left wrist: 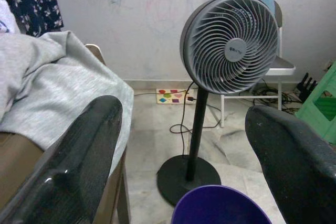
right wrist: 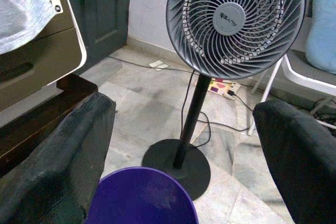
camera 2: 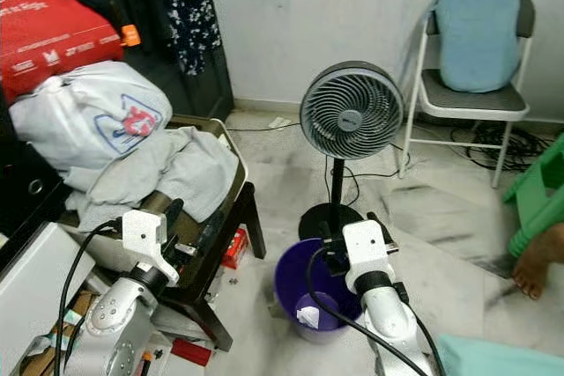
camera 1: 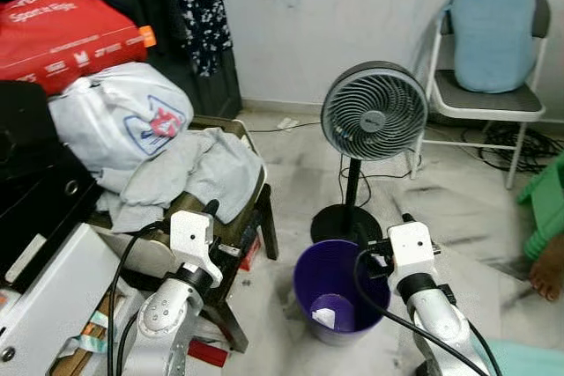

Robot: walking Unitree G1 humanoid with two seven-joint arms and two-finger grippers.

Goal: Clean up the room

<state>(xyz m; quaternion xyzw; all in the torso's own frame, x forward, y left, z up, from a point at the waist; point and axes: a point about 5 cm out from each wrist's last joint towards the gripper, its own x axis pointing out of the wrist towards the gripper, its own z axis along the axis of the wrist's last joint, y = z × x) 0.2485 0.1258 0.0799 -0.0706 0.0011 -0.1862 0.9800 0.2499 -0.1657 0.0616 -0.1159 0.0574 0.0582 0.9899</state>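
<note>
Clutter crowds the left: a red bag (camera 1: 66, 37), a white bag (camera 1: 119, 116) and grey cloth (camera 1: 189, 173) heaped on a suitcase on a table. Left gripper (left wrist: 178, 177) hovers wide beside the cloth. A purple bin (camera 1: 339, 292) with white scrap (camera 1: 323, 316) stands before the fan (camera 1: 374, 112). Right gripper (right wrist: 184, 166) hangs wide over the bin.

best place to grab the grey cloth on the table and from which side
Grip the loose folded edge of the grey cloth where it droops over the table corner nearest the fan. It bunches up there and hangs free, so fingers can close around it. The left gripper, open just below that edge, could likely come up and forward from the front.
</note>
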